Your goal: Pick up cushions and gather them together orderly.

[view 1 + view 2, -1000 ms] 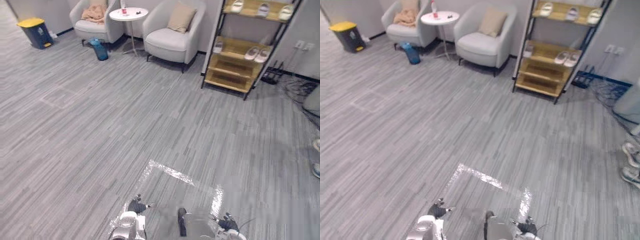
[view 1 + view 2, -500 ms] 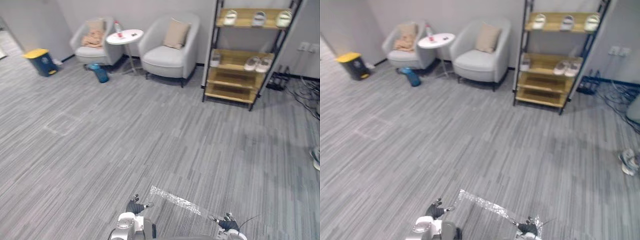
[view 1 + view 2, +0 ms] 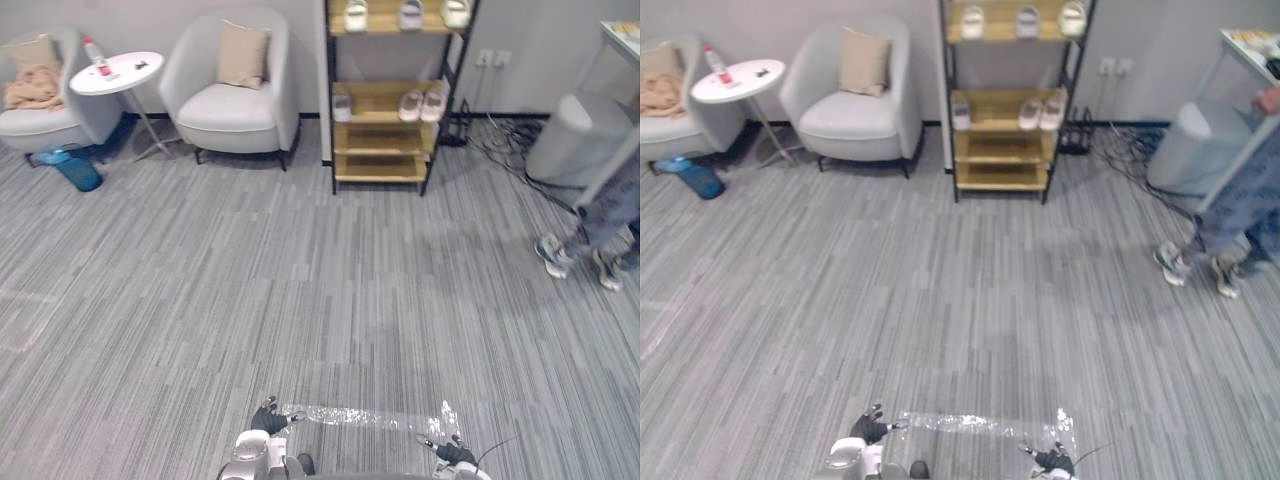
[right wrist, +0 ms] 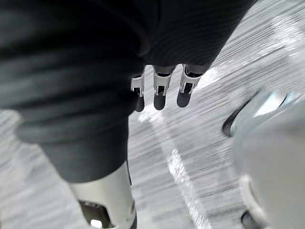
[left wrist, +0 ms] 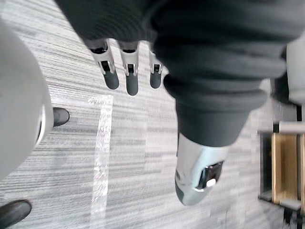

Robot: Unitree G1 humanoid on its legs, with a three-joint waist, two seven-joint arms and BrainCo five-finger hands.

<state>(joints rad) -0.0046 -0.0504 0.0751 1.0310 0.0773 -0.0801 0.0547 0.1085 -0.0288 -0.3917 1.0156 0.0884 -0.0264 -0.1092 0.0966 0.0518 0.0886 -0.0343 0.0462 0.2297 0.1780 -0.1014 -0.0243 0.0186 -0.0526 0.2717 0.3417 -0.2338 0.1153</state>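
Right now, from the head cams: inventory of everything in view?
cushions: 2, beige, one upright in each armchair
armchairs: 2, light grey, far wall
cloth: 1, tan, crumpled in the left armchair
side table: 1, white, between the armchairs
bottle: 1, clear with red, on the side table
container: 1, blue, floor by the left armchair
shelf rack: 1, wood with black frame, right of the armchairs
shoes: six showing, pale, on the rack's shelves
cables: tangle, dark, floor right of the rack
rounded object: 1, grey, beside the person
person: 1, grey-blue trousers, sneakers, far right
tape strip: 1, shiny, floor just ahead
left hand: open, empty
right hand: open, empty
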